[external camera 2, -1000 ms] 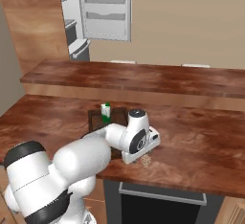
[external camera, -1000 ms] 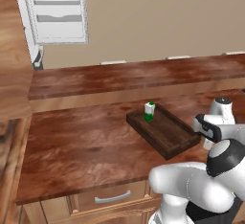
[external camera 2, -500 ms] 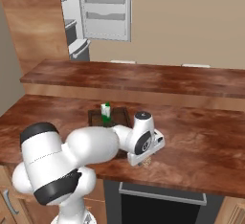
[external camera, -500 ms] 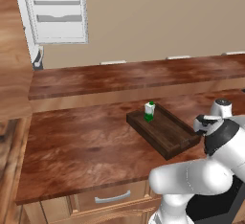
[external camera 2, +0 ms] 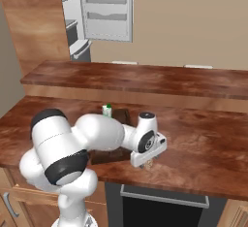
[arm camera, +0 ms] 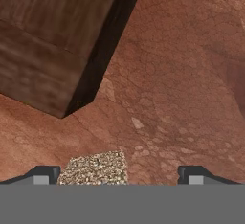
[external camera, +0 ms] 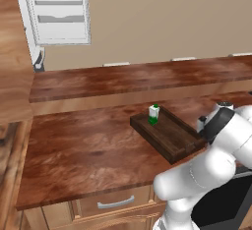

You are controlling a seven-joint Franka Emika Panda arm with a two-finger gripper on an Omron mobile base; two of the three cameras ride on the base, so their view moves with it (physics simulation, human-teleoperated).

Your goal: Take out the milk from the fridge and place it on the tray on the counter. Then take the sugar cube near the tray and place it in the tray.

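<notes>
While the gripper (arm camera: 117,175) hangs low with jaws apart astride the sugar cube (arm camera: 94,168) beside the tray's (external camera: 170,138) near corner, the milk (external camera: 153,114) stands upright at the tray's far corner.

Both base views share the tray (external camera: 170,134) (hand view hangs close above counter (arm camera: 182,84))

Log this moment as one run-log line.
phase: reaching for sugar cube | gripper: open, straddling cube on counter | milk: upright in tray | cube: beside tray, not gripped
</notes>
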